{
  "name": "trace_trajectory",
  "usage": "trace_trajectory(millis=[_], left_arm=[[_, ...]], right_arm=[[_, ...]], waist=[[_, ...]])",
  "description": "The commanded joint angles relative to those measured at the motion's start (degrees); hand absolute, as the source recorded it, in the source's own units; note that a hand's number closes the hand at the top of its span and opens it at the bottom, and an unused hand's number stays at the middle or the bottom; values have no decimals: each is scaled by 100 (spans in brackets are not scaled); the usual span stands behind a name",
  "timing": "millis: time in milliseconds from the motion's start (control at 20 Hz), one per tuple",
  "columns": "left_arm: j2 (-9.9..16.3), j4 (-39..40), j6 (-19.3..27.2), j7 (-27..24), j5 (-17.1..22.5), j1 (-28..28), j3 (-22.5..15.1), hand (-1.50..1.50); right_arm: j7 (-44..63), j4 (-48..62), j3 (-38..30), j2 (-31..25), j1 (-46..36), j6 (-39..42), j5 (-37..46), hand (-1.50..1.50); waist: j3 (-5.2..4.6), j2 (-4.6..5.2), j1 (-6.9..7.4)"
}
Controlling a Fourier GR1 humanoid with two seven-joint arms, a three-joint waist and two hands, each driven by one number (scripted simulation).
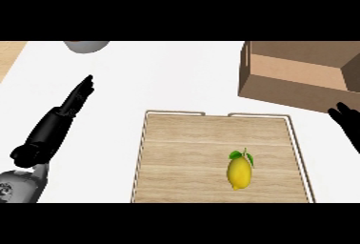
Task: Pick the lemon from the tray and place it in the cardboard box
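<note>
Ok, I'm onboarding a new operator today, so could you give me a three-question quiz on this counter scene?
1. True or false: the yellow lemon with a green leaf lies on the wooden tray with a wire rim.
2. Which hand is nearer the open brown cardboard box: A) left hand, B) right hand?
3. Fill in: the lemon is held by ____ hand.

Key: 1 true; 2 B; 3 neither.
</note>
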Motion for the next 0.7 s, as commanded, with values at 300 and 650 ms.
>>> trace_trajectory(millis=[300,650], left_arm=[[-355,260,-87,354,-187,-705,-281,0],[-380,322,-64,160,-235,-627,-175,0]], right_arm=[[2769,-462,1648,298,-1548,1598,-212,-150],[3539,229,2430,1016,-2030,1658,-320,-150]], waist=[[-6,59,326],[-8,43,340]])
